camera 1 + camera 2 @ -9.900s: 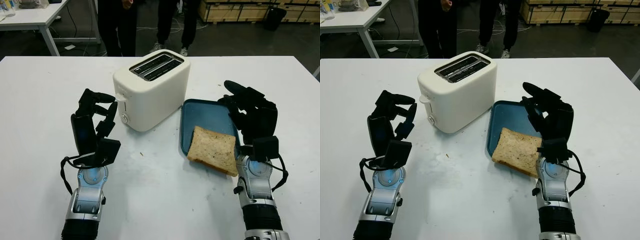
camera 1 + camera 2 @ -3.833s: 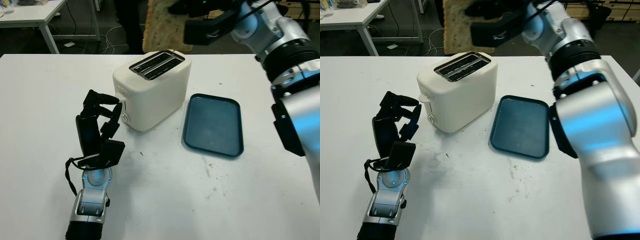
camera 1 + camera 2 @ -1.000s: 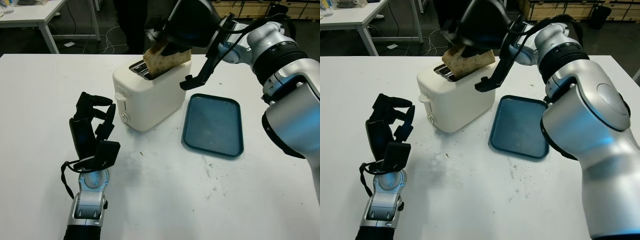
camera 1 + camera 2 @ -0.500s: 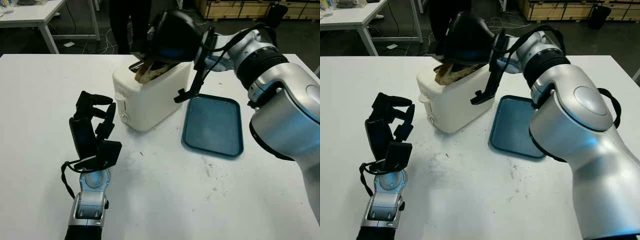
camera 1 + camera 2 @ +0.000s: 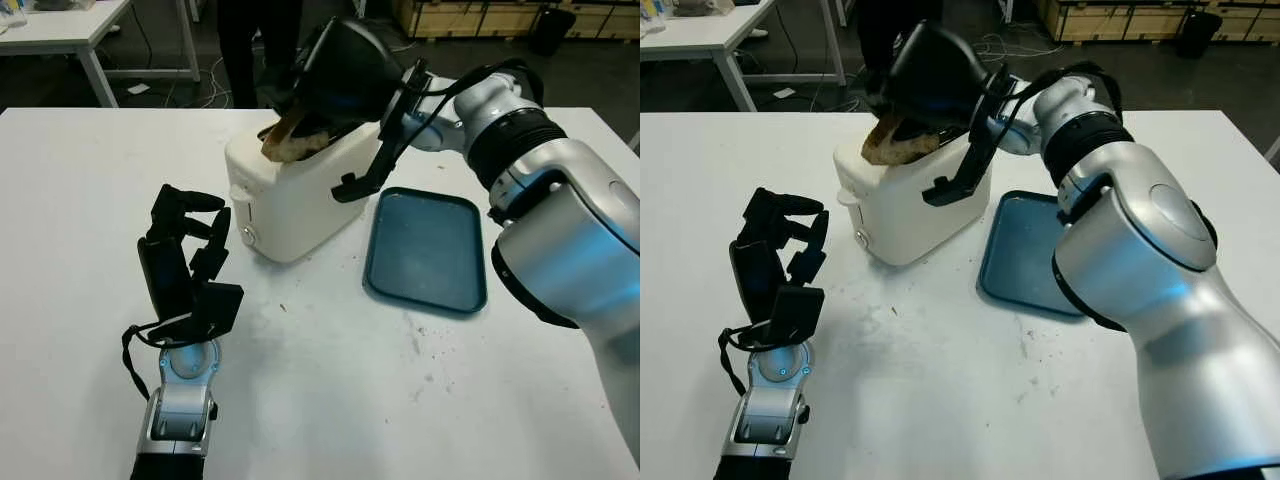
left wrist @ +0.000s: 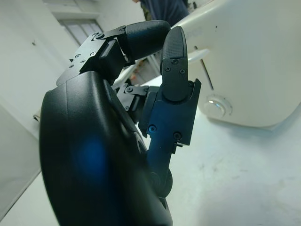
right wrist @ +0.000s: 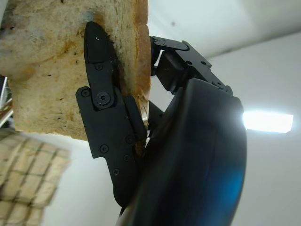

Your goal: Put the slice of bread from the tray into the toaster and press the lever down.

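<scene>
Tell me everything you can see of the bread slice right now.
The bread slice is light brown with a darker crust and a coarse, speckled crumb. The right hand grips it, one black finger pressed flat against its face. It sits tilted at the top of the white toaster, its upper part hidden under the hand, one end sticking out toward the lever side. How far it has gone into a slot cannot be told. It is off the blue tray.

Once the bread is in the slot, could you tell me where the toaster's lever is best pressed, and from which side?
Press the small white lever tab on the toaster end facing the left hand. It juts out sideways, so come from above with a fingertip and push straight down.
</scene>
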You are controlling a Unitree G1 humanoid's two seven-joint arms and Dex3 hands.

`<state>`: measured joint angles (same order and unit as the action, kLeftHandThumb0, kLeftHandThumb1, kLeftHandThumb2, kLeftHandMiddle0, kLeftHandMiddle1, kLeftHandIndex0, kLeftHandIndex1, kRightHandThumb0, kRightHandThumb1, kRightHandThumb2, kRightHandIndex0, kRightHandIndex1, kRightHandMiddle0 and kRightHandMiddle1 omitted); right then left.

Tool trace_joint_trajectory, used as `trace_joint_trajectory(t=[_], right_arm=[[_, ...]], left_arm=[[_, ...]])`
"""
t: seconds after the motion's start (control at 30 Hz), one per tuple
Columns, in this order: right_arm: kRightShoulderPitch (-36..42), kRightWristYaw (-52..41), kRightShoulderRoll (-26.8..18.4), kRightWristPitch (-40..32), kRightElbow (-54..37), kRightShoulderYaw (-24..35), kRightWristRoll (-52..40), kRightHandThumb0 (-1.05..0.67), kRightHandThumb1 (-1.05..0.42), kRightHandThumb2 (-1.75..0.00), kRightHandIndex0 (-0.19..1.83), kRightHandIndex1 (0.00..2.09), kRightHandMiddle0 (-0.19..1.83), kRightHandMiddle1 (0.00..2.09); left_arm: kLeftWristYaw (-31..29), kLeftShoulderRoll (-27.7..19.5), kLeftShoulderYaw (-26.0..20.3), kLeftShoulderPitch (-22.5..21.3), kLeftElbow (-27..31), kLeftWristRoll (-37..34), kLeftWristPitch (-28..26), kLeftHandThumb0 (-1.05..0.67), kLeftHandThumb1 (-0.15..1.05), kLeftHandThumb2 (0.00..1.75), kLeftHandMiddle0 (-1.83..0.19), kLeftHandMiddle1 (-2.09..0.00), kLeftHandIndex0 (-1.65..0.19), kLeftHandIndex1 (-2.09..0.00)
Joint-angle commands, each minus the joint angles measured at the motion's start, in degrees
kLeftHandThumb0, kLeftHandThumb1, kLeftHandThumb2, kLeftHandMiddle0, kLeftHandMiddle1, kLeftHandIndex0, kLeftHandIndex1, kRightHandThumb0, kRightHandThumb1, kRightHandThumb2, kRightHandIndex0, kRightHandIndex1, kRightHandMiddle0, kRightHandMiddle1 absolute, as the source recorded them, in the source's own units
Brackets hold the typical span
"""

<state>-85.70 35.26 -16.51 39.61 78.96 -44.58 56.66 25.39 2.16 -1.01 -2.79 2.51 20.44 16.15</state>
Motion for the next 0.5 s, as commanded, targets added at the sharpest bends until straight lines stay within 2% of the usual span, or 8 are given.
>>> trace_joint_trajectory(t=[0.0,0.23,0.33,0.47], right_arm=[[1.3,-2.7,-1.1,-2.2,0.2,1.8,-1.8,-0.54,-0.92,-0.52,1.16,1.75,0.86,1.75],[3.2,-11.1,-2.9,-5.5,0.3,5.5,-4.6,-0.58,-0.92,-0.54,1.14,1.75,0.8,1.75],[4.1,-13.1,-3.4,-6.1,0.1,7.3,-5.8,-0.55,-0.92,-0.45,1.13,1.75,0.79,1.75],[5.1,-23.0,-3.6,-8.8,0.5,12.1,-10.7,-0.58,-0.92,-0.44,1.02,1.75,0.68,1.72]], left_arm=[[-0.2,0.0,-0.2,0.2,0.5,-0.2,0.0,-0.5,0.92,0.32,-0.58,-1.75,-0.5,-1.43],[-0.6,-0.3,-0.3,-0.1,0.3,-0.4,0.1,-0.49,0.92,0.31,-0.59,-1.75,-0.5,-1.43],[-0.6,-0.2,-0.2,-0.1,0.4,-0.1,-0.2,-0.5,0.92,0.31,-0.59,-1.75,-0.51,-1.43],[-0.7,-0.3,-0.1,-0.1,0.4,-0.2,0.0,-0.5,0.92,0.31,-0.59,-1.75,-0.51,-1.43]])
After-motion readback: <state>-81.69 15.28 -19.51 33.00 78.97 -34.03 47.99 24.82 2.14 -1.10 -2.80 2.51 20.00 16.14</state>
